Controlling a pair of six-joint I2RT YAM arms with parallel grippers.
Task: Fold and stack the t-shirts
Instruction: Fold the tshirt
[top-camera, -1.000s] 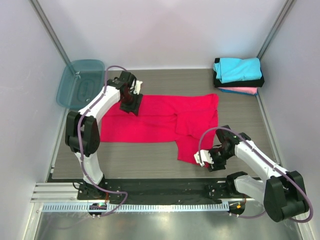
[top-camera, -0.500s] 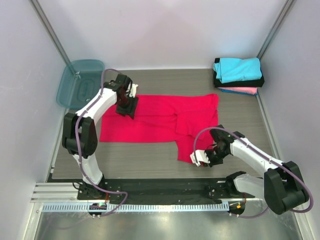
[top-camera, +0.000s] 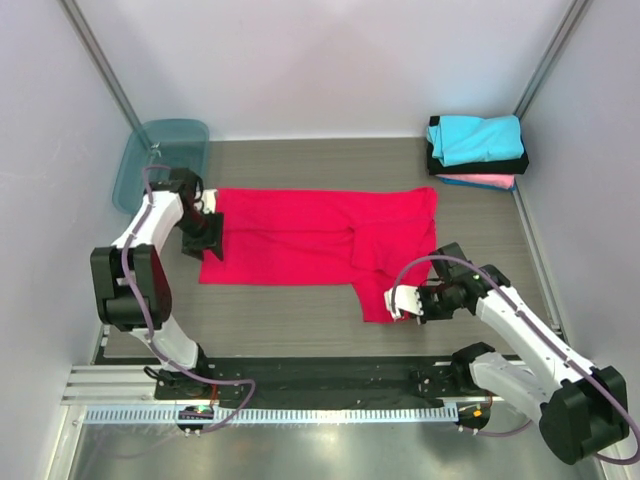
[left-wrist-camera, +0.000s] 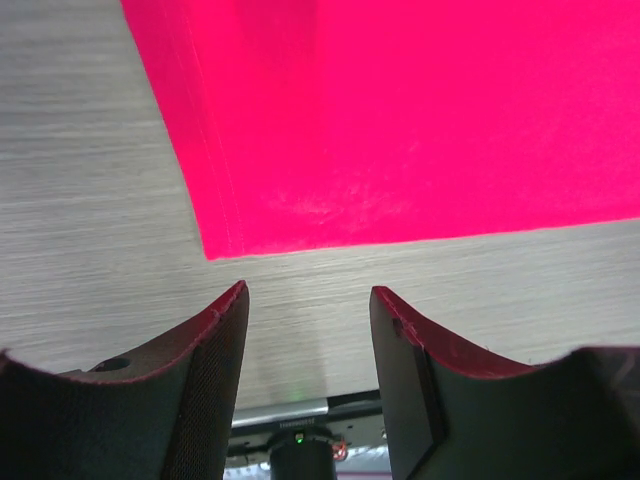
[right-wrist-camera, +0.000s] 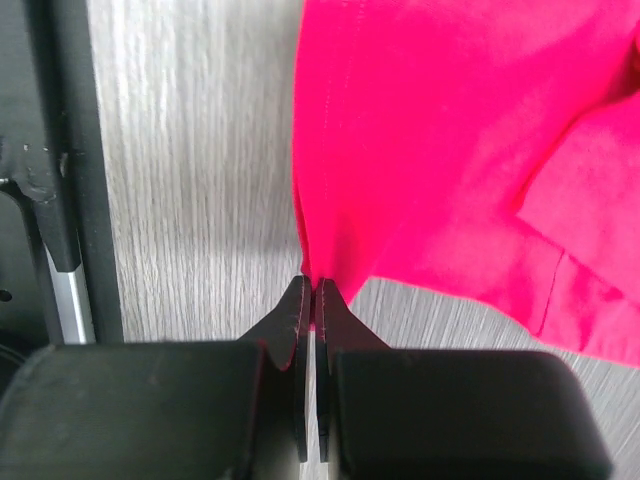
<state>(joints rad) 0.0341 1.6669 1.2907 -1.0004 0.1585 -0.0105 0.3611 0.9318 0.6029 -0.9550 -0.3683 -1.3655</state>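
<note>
A large red t-shirt (top-camera: 310, 238) lies spread across the middle of the table. My right gripper (top-camera: 400, 304) is shut on its near right hem. In the right wrist view the jaws (right-wrist-camera: 313, 287) pinch the red cloth (right-wrist-camera: 450, 130), which rises a little from the table there. My left gripper (top-camera: 207, 236) hovers open at the shirt's left edge. In the left wrist view its fingers (left-wrist-camera: 308, 295) hold nothing and the shirt's corner (left-wrist-camera: 215, 245) lies just ahead of them. Folded cyan (top-camera: 478, 137), black (top-camera: 482, 165) and pink (top-camera: 480, 181) t-shirts are stacked at the back right.
A translucent teal plastic bin (top-camera: 150, 165) stands at the back left corner, close behind my left arm. Metal frame posts (top-camera: 105, 70) rise at both back corners. A black rail (top-camera: 320, 375) runs along the table's near edge.
My right gripper has shut on the red shirt's near right hem. The left arm has swung from the shirt's back left part out to its left edge, still open.
</note>
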